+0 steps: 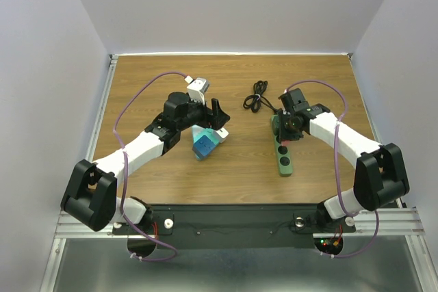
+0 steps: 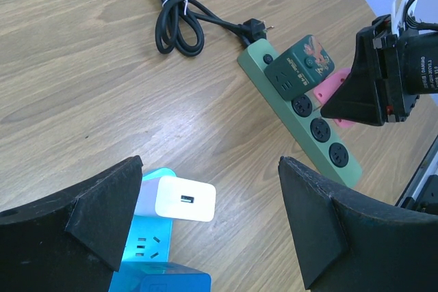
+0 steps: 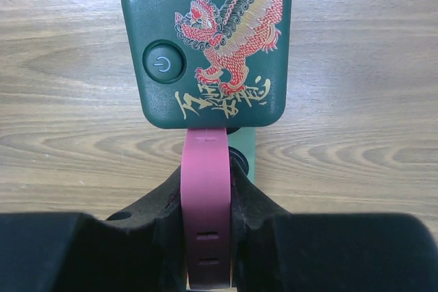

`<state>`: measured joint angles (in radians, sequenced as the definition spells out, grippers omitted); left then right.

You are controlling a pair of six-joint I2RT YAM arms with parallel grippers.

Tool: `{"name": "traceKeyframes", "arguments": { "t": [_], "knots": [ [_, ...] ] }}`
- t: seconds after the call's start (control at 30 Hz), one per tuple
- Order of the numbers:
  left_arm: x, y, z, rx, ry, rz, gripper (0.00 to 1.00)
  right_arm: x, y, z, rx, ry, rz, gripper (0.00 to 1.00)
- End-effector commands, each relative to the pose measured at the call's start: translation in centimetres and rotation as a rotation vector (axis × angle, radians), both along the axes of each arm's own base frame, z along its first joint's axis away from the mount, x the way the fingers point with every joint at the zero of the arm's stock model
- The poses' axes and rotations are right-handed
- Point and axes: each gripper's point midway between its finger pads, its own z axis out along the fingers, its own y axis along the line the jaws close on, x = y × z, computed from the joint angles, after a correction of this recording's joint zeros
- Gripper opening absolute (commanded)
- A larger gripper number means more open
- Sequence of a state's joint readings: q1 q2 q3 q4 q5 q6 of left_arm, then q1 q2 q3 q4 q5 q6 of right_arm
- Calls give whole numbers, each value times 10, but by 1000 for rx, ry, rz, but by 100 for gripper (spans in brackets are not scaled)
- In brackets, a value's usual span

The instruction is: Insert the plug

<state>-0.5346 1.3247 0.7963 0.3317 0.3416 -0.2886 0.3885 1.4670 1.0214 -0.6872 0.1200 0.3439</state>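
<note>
A dark green cube plug (image 3: 205,46) with a red and gold beast and a power button sits on the far end of the light green power strip (image 2: 321,135). A pink plug is right beside the cube. My right gripper (image 3: 207,169) is shut on this plug, above the strip (image 3: 245,152). From the top view the right gripper (image 1: 291,124) covers the strip's far end (image 1: 284,158). My left gripper (image 2: 209,169) is open above a light blue power strip (image 2: 147,251) that carries a white USB charger (image 2: 181,198) and a blue cube plug, touching none of them.
The strip's black cord (image 2: 178,22) lies coiled and tied at the back middle of the table, its plug (image 2: 256,29) loose beside the strip's far end. Three free sockets (image 2: 318,128) show along the strip. White walls enclose the wooden table (image 1: 150,162).
</note>
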Motion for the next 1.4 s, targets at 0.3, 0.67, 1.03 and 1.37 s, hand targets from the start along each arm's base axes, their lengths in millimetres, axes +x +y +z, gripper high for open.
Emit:
{"name": "traceKeyframes", "arguments": {
  "t": [0.3, 0.67, 1.03, 1.37],
  "knots": [
    [0, -1, 10, -16, -43, -20, 92, -11, 5, -9, 19, 42, 6, 0],
    [-1, -3, 7, -19, -35, -33, 92, -20, 3, -15, 3, 77, 4, 0],
    [-1, -3, 7, -19, -35, -36, 92, -20, 4, 5, 15, 48, -13, 0],
    [-2, -3, 7, -20, -35, -37, 92, -22, 0, 7, -4, 51, -12, 0]
  ]
}}
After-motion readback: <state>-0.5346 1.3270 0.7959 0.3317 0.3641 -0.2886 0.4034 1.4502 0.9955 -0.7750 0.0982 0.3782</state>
